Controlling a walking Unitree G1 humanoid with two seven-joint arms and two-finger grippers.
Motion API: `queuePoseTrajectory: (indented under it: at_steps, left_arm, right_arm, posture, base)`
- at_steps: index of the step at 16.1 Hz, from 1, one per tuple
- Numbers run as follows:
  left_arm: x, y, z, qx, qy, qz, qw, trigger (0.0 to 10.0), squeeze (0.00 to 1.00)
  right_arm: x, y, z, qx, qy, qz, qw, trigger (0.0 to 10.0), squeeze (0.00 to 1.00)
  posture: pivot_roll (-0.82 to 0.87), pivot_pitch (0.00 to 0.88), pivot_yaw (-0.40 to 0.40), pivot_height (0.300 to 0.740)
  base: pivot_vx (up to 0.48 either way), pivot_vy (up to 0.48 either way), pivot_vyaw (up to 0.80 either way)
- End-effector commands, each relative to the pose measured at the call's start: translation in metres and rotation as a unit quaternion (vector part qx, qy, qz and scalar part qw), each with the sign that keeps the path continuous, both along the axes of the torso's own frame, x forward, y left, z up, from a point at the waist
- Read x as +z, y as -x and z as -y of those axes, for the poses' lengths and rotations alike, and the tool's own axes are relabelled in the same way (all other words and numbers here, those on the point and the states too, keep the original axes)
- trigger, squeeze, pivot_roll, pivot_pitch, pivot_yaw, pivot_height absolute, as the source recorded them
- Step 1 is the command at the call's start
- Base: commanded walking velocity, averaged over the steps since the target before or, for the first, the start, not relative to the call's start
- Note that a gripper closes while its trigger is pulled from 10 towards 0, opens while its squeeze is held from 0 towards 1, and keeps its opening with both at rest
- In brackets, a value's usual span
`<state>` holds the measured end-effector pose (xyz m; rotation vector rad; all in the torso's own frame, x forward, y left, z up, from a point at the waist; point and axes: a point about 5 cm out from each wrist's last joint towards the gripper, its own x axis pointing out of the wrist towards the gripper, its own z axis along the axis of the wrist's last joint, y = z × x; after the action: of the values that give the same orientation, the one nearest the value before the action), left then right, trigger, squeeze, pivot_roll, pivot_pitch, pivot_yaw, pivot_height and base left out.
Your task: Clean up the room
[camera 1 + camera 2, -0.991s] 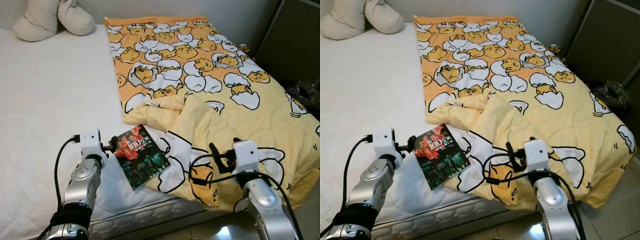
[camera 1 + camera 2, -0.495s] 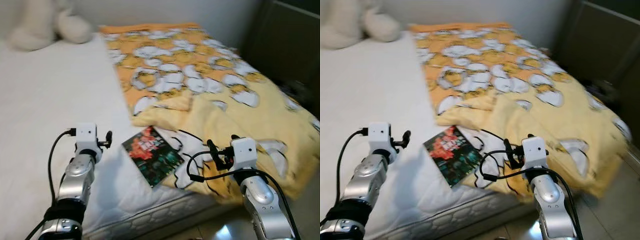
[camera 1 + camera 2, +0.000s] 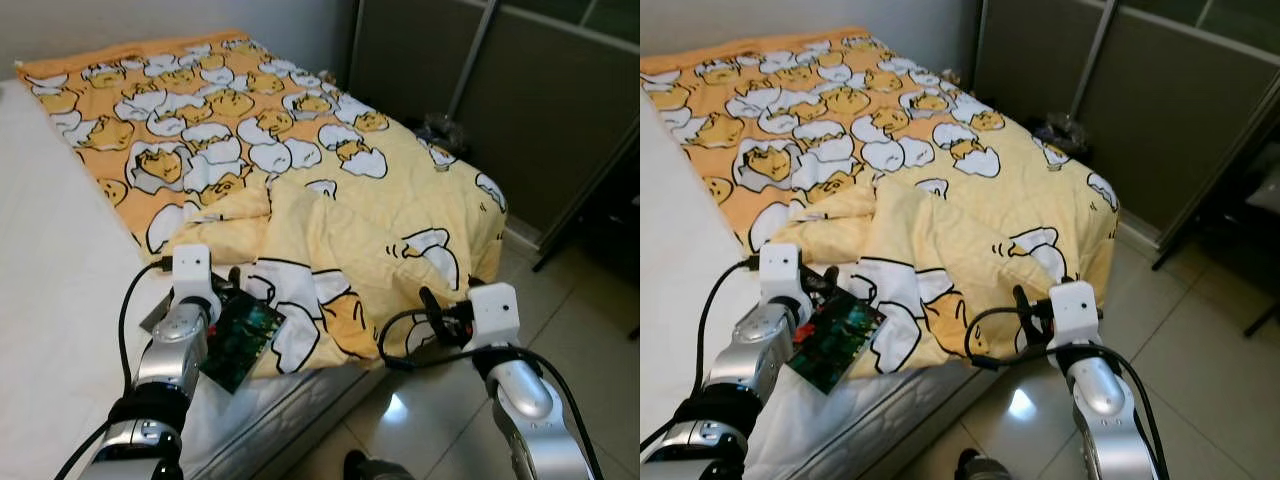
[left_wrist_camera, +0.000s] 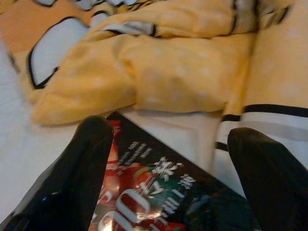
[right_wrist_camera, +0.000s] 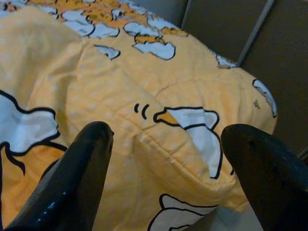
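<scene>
Book (image 3: 238,341) lies flat on the bed (image 3: 60,300), just beside the yellow blanket (image 3: 360,220); it looks thin, stiff and glossy, maybe slippery; pinch its free edge; left gripper (image 4: 168,192) spreads wide over it; right gripper (image 5: 163,178) is wide too.

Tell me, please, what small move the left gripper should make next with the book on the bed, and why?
Probably ease the left gripper forward and close on the book. Its fingers stand open on either side of the dark cover, which lies at the mattress edge, partly against the yellow blanket. The right gripper hovers open off the bed corner.
</scene>
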<state>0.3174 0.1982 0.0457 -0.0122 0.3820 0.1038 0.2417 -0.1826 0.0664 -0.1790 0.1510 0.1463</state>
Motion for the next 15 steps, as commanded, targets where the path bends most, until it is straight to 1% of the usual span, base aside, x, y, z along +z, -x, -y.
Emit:
queuePoseTrajectory:
  at_steps: [1, 3, 4, 5, 6, 7, 8, 9, 10, 11, 13, 15]
  left_arm:
    - [0.0, 0.004, -0.012, 0.023, -0.009, 0.003, 1.0, 10.0, 0.0]
    - [0.002, 0.011, -0.013, 0.013, -0.015, 0.011, 1.0, 10.0, 0.0]
    - [0.002, 0.022, -0.01, 0.0, -0.021, 0.016, 1.0, 10.0, 0.0]
    - [0.002, 0.037, -0.005, -0.022, -0.033, 0.03, 0.999, 10.0, 0.0]
    - [-0.002, 0.056, 0.002, -0.055, -0.039, 0.036, 0.997, 10.0, 0.0]
    - [-0.003, 0.068, 0.006, -0.076, -0.037, 0.041, 0.996, 10.0, 0.0]
    - [0.004, 0.083, 0.007, -0.101, -0.033, 0.076, 0.991, 10.0, 0.0]
    - [0.009, 0.088, 0.009, -0.119, -0.031, 0.089, 0.988, 10.0, 0.0]
    - [0.009, 0.091, 0.01, -0.127, -0.024, 0.088, 0.988, 10.0, 0.0]
    - [0.008, 0.094, 0.01, -0.12, -0.009, 0.075, 0.99, 10.0, 0.0]
    - [-0.002, 0.093, 0.0, -0.05, 0.023, 0.036, 0.998, 10.0, 0.0]
    - [-0.022, 0.087, -0.015, 0.014, 0.045, -0.011, 0.999, 10.0, 0.0]
  right_arm:
    - [0.005, 0.001, 0.003, 0.0, 0.006, 0.006, 1.0, 10.0, 0.0]
    - [0.004, 0.003, 0.004, 0.0, 0.007, 0.004, 1.0, 10.0, 0.0]
    - [0.003, 0.003, 0.004, 0.0, 0.008, 0.004, 1.0, 10.0, 0.0]
    - [0.003, 0.002, 0.005, -0.001, 0.009, 0.003, 1.0, 10.0, 0.0]
    - [0.002, 0.003, 0.005, -0.002, 0.005, 0.002, 1.0, 10.0, 0.0]
    - [0.002, 0.004, 0.005, -0.004, -0.002, 0.003, 1.0, 10.0, 0.0]
    - [0.0, 0.008, 0.003, -0.002, -0.011, 0.0, 1.0, 10.0, 0.0]
    - [-0.002, 0.01, 0.001, 0.0, -0.014, -0.002, 1.0, 10.0, 0.0]
    - [-0.004, 0.011, 0.0, 0.002, -0.015, -0.004, 1.0, 10.0, 0.0]
    - [-0.005, 0.011, -0.002, 0.003, -0.017, -0.006, 1.0, 10.0, 0.0]
    - [-0.005, 0.01, -0.004, 0.006, -0.017, -0.007, 1.0, 10.0, 0.0]
    - [-0.003, 0.008, -0.001, 0.008, -0.013, -0.003, 1.0, 10.0, 0.0]
  posture:
    - [-0.13, 0.0, -0.035, 0.74]
    - [-0.12, 0.0, -0.034, 0.74]
    - [-0.12, 0.0, -0.032, 0.74]
    - [-0.11, 0.0, -0.029, 0.74]
    - [-0.09, 0.0, -0.028, 0.74]
    - [-0.09, 0.0, -0.028, 0.74]
    - [-0.07, 0.0, -0.027, 0.74]
    - [-0.06, 0.0, -0.027, 0.74]
    - [-0.05, 0.0, -0.028, 0.74]
    - [-0.05, 0.0, -0.029, 0.74]
    - [-0.06, 0.0, -0.034, 0.74]
    - [-0.08, 0.0, -0.04, 0.74]
  base:
    - [0.0, 0.0, 0.0]
    - [0.0, 0.0, 0.0]
    - [0.0, 0.0, 0.0]
    - [0.0, 0.0, 0.0]
    - [0.0, 0.0, 0.0]
    - [0.0, 0.0, 0.0]
    - [0.0, 0.0, 0.0]
    - [0.0, 0.0, 0.0]
    - [0.0, 0.0, 0.0]
    - [0.0, 0.0, 0.0]
    - [0.0, 0.0, 0.0]
    - [0.0, 0.0, 0.0]
